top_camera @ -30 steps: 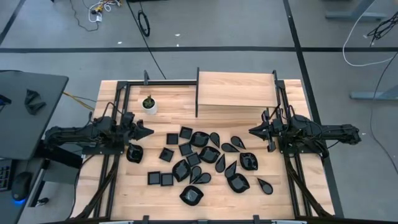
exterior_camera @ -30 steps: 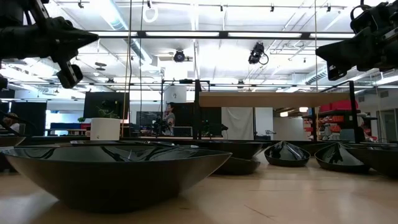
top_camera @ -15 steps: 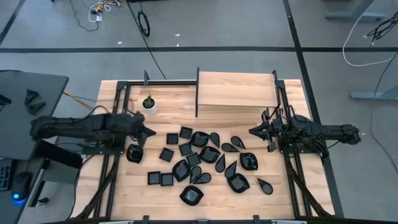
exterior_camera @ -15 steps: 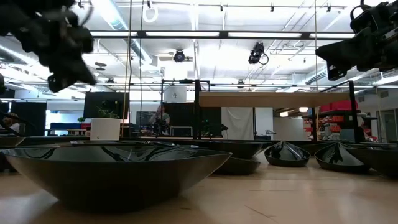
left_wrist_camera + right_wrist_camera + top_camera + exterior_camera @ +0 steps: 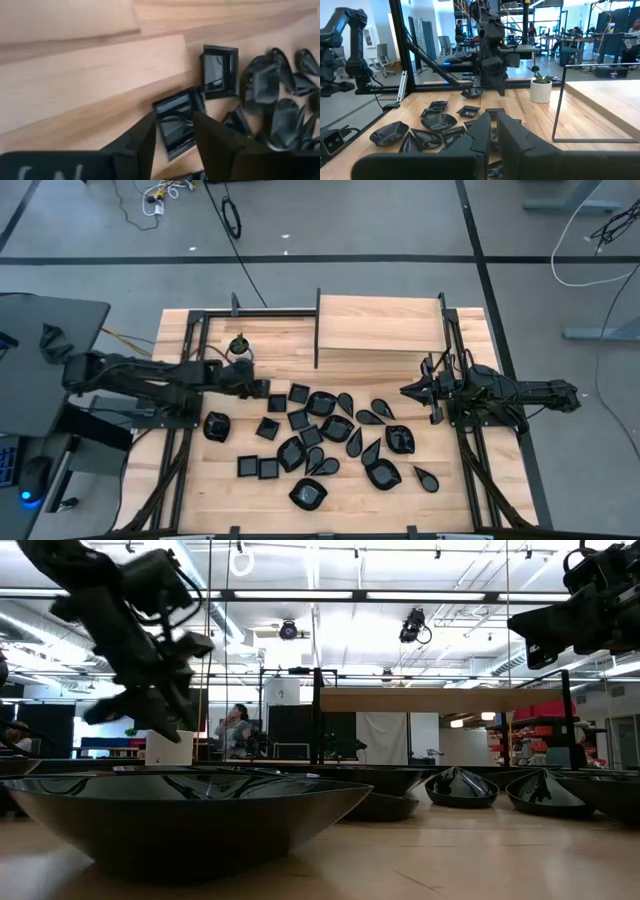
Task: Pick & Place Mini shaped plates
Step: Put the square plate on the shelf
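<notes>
Several glossy black mini shaped plates (image 5: 335, 430) lie scattered on the wooden table's middle, square, teardrop and rounded ones. My left gripper (image 5: 260, 388) reaches out over the left end of the cluster, tipped downward and open. In the left wrist view its two fingers (image 5: 174, 118) stand on either side of a square plate (image 5: 176, 131) lying flat on the wood, and whether they touch it I cannot tell. A second square plate (image 5: 218, 70) lies just beyond. My right gripper (image 5: 404, 391) waits level and shut at the cluster's right edge.
A small white pot with a green plant (image 5: 239, 348) stands just on the far side of my left arm. A raised wooden shelf on a thin black frame (image 5: 380, 325) fills the far middle. Black rails (image 5: 185, 450) run along both table sides. Bare wood lies near the front left.
My left gripper has swung from its resting place at the table's left out toward the right, over the plates, and has tipped from level to pointing down. Its fingers, together before, now stand apart. The plates have kept their places.
</notes>
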`<act>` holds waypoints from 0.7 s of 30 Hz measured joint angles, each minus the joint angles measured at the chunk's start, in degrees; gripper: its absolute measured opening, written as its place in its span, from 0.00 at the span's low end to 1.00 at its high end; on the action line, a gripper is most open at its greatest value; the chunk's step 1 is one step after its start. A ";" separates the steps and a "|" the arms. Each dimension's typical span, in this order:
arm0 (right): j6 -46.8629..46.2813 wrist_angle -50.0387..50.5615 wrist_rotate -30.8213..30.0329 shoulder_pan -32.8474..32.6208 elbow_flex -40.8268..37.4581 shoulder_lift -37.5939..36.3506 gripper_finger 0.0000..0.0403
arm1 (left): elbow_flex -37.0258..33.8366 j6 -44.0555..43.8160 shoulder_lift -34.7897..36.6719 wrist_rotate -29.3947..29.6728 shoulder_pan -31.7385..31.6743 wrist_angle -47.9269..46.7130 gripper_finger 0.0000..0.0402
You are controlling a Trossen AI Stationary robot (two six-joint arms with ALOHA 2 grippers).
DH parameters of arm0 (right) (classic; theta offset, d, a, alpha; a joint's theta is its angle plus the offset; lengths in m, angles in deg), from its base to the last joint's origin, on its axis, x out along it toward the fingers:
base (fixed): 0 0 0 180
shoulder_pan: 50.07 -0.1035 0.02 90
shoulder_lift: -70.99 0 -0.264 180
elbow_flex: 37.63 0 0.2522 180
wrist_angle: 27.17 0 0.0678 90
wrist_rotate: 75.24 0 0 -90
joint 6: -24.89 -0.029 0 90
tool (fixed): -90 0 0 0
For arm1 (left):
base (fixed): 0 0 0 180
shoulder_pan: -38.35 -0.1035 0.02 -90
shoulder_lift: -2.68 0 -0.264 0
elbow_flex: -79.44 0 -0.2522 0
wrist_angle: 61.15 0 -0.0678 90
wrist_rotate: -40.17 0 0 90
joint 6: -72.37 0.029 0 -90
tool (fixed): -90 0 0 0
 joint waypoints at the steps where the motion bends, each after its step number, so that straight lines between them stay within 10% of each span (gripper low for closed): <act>1: 0.00 0.00 -0.02 0.00 0.00 0.00 0.10 | 0.00 -1.40 -1.72 -0.95 -0.28 2.08 0.36; 8: 0.00 0.00 -0.02 0.00 0.00 0.00 0.10 | -0.04 -12.12 -10.09 -7.11 0.26 4.42 0.32; 21: 0.00 0.00 -0.02 -0.01 0.00 0.00 0.10 | -0.04 -18.56 -13.11 -1.65 4.70 5.80 0.16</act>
